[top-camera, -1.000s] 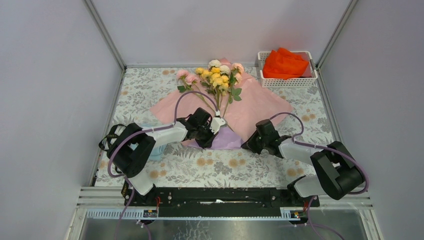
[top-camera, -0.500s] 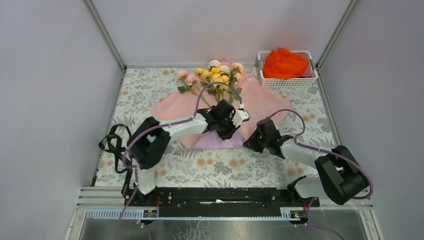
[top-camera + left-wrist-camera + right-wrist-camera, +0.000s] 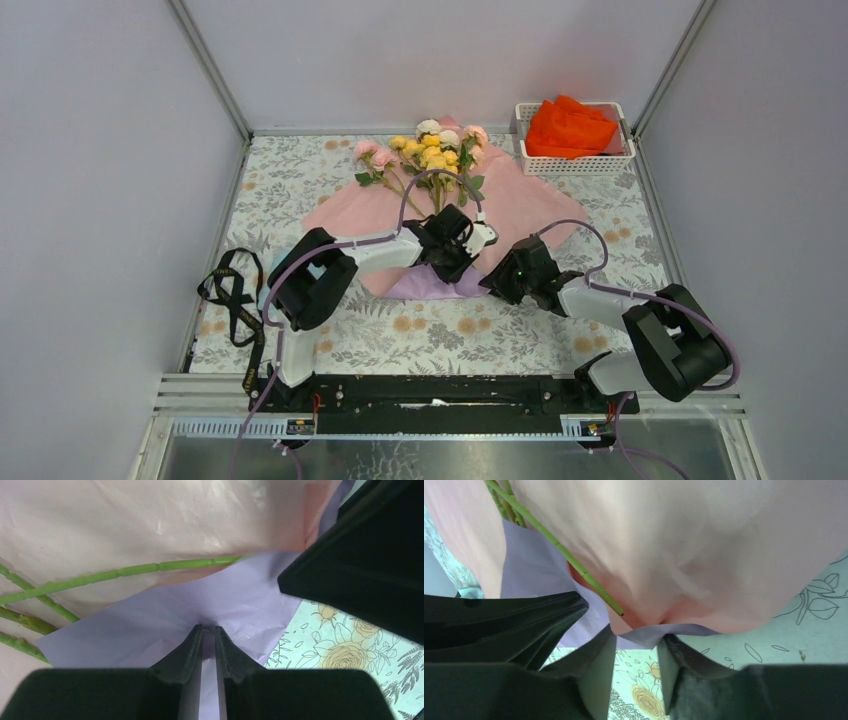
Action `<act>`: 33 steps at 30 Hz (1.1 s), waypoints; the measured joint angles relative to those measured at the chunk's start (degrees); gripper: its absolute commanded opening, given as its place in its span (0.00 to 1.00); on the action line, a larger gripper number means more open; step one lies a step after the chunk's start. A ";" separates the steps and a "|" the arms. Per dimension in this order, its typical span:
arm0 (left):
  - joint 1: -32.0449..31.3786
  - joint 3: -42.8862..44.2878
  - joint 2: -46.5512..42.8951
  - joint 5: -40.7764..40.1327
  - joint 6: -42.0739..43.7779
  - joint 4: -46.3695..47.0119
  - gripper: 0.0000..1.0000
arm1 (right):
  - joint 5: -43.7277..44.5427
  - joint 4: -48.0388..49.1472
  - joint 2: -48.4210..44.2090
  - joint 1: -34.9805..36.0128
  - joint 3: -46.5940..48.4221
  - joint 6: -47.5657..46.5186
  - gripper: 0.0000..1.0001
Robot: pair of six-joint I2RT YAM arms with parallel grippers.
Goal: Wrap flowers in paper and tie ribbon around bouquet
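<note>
White floral-print desk (image 3: pixel 290 180) carries the paper (image 3: pixel 520 205) at its middle, pink face up, with its near corner folded over to show lilac. On it lie the flowers (image 3: pixel 435 150), blooms far, stems near. The left end effector (image 3: pixel 209 628) presses on the lilac fold. The right end effector (image 3: pixel 636 640), just to the right, stands parted at the paper's near edge.

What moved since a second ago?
The left fingers, pressed on the purple corner of the paper, swung right and farther over the sheet, sliding along the fold. The right fingers sit open at the paper's near edge, hardly moved. The flowers and basket stayed put.
</note>
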 measured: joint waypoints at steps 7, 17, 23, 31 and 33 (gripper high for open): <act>0.17 0.07 -0.46 0.52 0.33 -1.31 0.24 | 0.81 -0.02 1.11 0.00 -0.66 -0.13 0.06; 13.00 7.10 -7.52 1.68 -5.68 -3.45 0.72 | 0.83 0.02 1.29 0.00 -0.66 -1.46 0.01; 25.31 14.08 0.66 -4.11 -18.08 -0.50 0.88 | 0.63 0.28 1.44 0.00 -0.61 -2.80 0.01; 24.81 19.91 12.26 -9.86 -25.49 -0.35 0.77 | 0.02 1.20 2.75 0.00 0.11 -4.11 0.01; 24.37 20.90 12.85 -10.91 -26.32 0.35 0.72 | -0.04 1.25 2.78 0.00 0.13 -4.20 0.01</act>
